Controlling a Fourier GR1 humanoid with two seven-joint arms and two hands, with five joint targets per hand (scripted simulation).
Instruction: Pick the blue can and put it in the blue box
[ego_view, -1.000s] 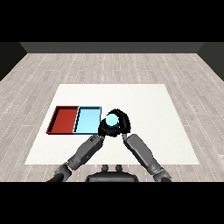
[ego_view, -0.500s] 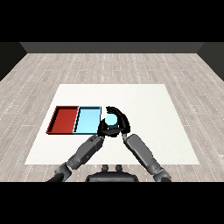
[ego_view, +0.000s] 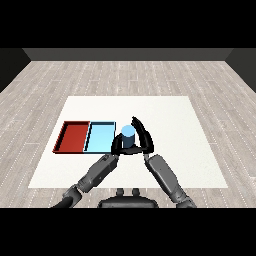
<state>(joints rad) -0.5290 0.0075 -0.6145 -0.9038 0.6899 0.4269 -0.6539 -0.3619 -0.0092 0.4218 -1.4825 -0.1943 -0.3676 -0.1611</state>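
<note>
The blue can (ego_view: 128, 136) stands upright just right of the light blue tray (ego_view: 100, 136), close to its right rim. My right hand (ego_view: 144, 139) is open at the can's right side, with its fingers clear of the top. My left hand (ego_view: 116, 145) sits low against the can's left side, between the can and the tray, its fingers holding the can. Whether the can rests on the table or hangs just above it is hidden by the hands.
A red tray (ego_view: 74, 136) lies against the left side of the light blue tray, and both hold nothing. The white table (ego_view: 175, 125) stretches to the right and far side. Both forearms cross the near table edge.
My right hand has opened away from the can, which is still just right of the blue tray's rim. The left hand has stayed beside it.
</note>
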